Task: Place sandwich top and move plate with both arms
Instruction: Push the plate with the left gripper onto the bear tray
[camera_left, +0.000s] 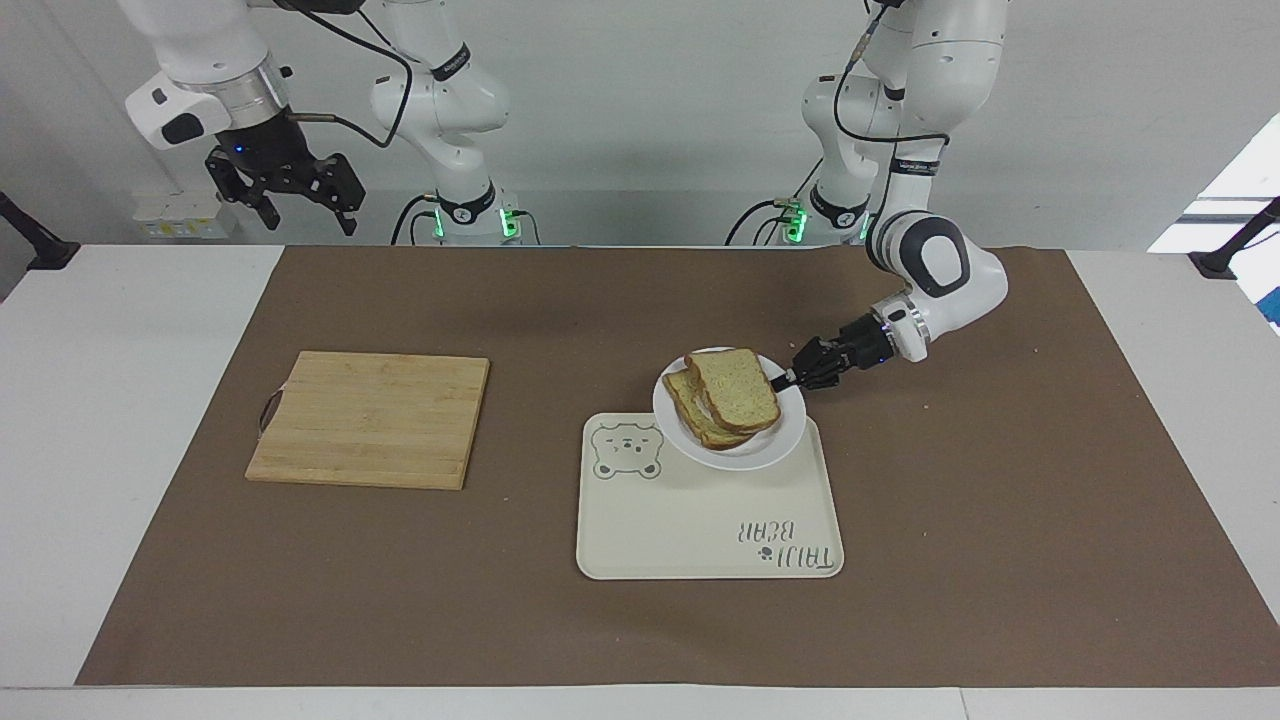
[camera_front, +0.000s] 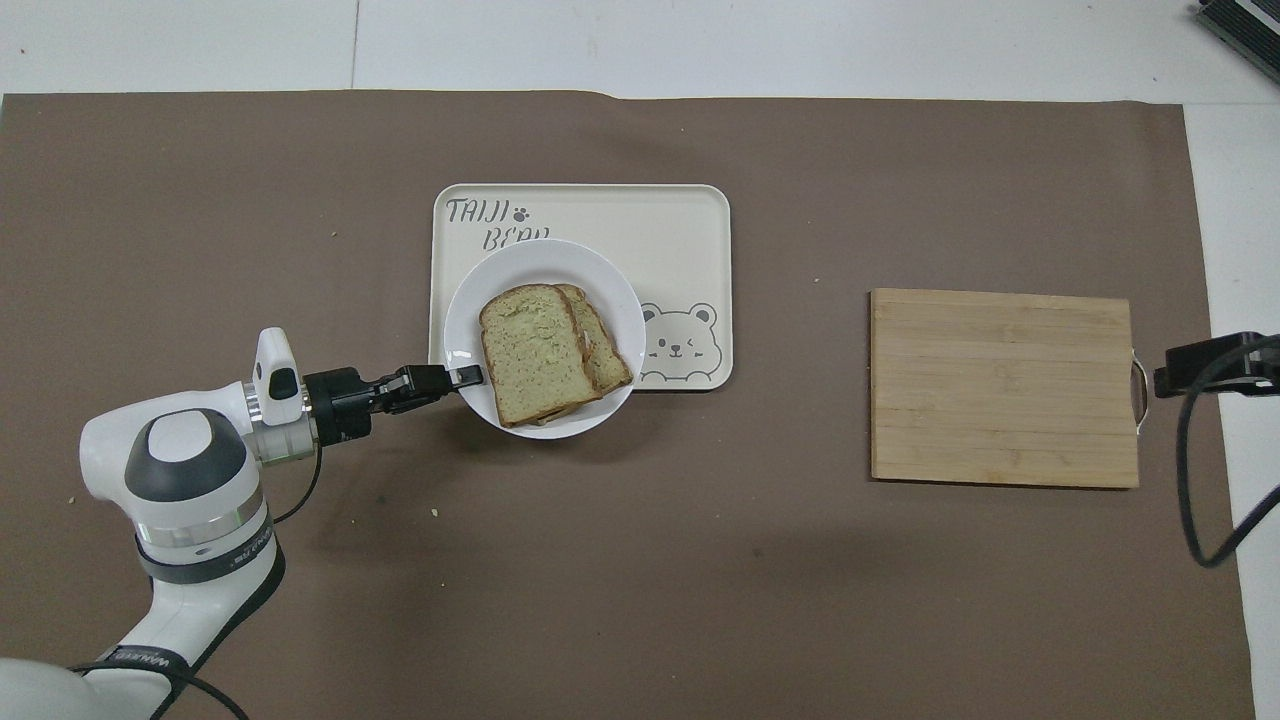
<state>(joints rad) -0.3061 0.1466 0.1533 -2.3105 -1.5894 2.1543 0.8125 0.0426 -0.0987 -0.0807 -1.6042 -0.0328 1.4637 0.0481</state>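
Note:
The white plate (camera_left: 790, 428) carries a sandwich. The sandwich top (camera_left: 735, 388), a plain speckled slice, lies on a lower slice that sticks out beside it. My left gripper (camera_left: 785, 378) is shut on the plate's rim at the left arm's side. It holds the plate over the edge of the cream tray (camera_left: 680, 510) nearest the robots. In the overhead view the plate (camera_front: 470, 300), the sandwich top (camera_front: 530, 350) and the left gripper (camera_front: 470, 376) overlap the tray (camera_front: 680, 230). My right gripper (camera_left: 300, 205) waits open and empty, high above the right arm's end of the table.
A bamboo cutting board (camera_left: 370, 418) lies on the brown mat toward the right arm's end; it also shows in the overhead view (camera_front: 1003, 386). The right gripper's tip (camera_front: 1210, 365) shows just past the board's handle. Crumbs dot the mat.

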